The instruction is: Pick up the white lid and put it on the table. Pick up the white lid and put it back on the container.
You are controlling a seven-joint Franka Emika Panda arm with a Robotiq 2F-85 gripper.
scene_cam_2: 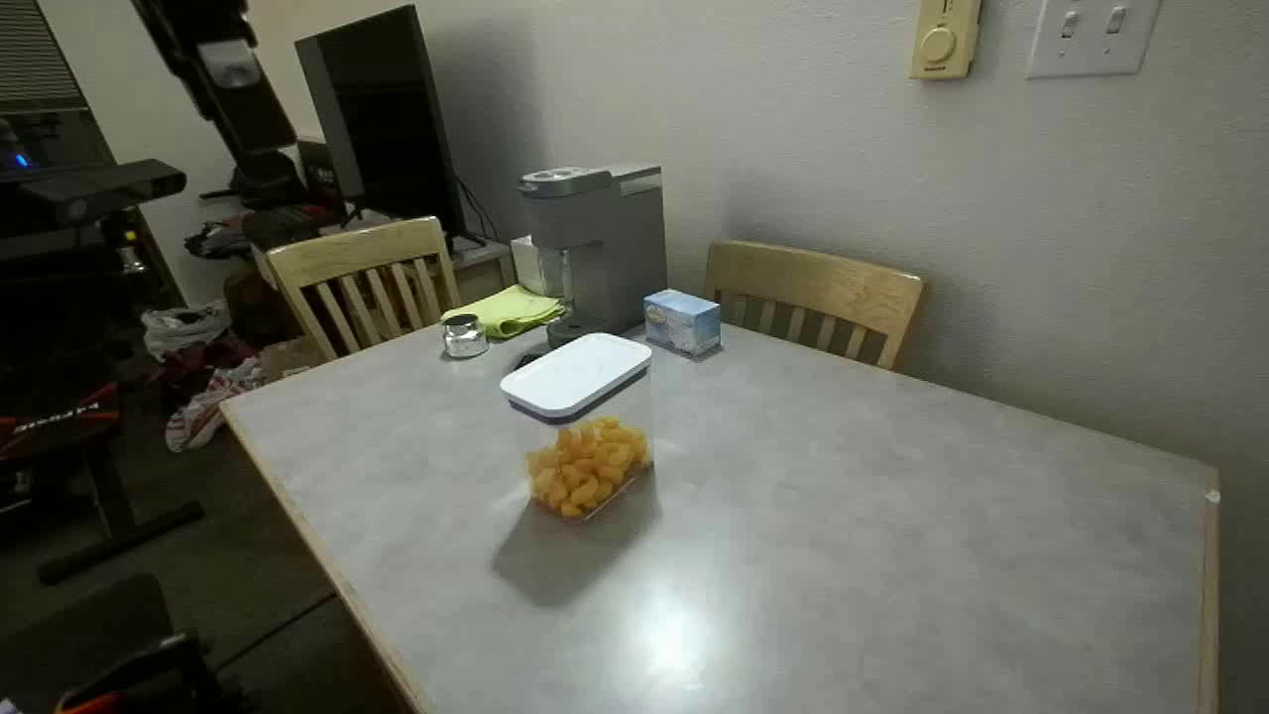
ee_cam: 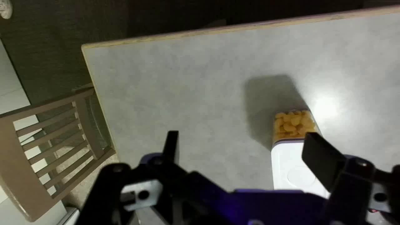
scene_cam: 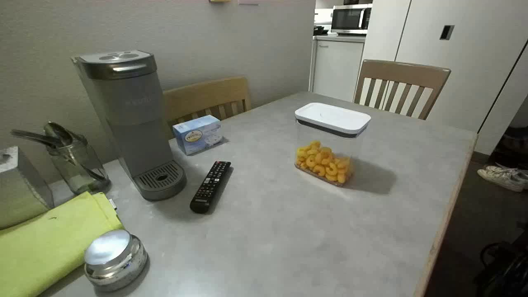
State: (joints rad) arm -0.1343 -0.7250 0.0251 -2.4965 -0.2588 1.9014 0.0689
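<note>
1. Nearest in the wrist view, the gripper (ee_cam: pixel 241 147) has its jaws spread wide over the table (ee_cam: pixel 193 90); it partly hides the white lid (ee_cam: pixel 284 165).
2. In an exterior view, the silver tin (scene_cam: pixel 115 262) sits up front beside the yellow-green cloth (scene_cam: pixel 57 239); well beyond, the white lid rests on the clear container (scene_cam: pixel 326 154).
3. In an exterior view, the clear container stands upright, with the coffee maker (scene_cam_2: pixel 615 253) and blue box (scene_cam_2: pixel 684 322) behind.

White rounded-rectangular plastic lid (scene_cam: pixel 333 117) on clear rectangular plastic container (scene_cam: pixel 344 144); orange-yellow curled snack pieces (scene_cam: pixel 324 162) inside; container on light grey matte rectangular table (scene_cam: pixel 264 239). In exterior view, left of container, we find slim black plastic remote (scene_cam: pixel 211 186); behind remote, blue-white rectangular cardboard box (scene_cam: pixel 200 134); left of both, tall grey plastic coffee maker (scene_cam: pixel 134 119); before coffee maker, round silver metal tin (scene_cam: pixel 115 260).
</note>
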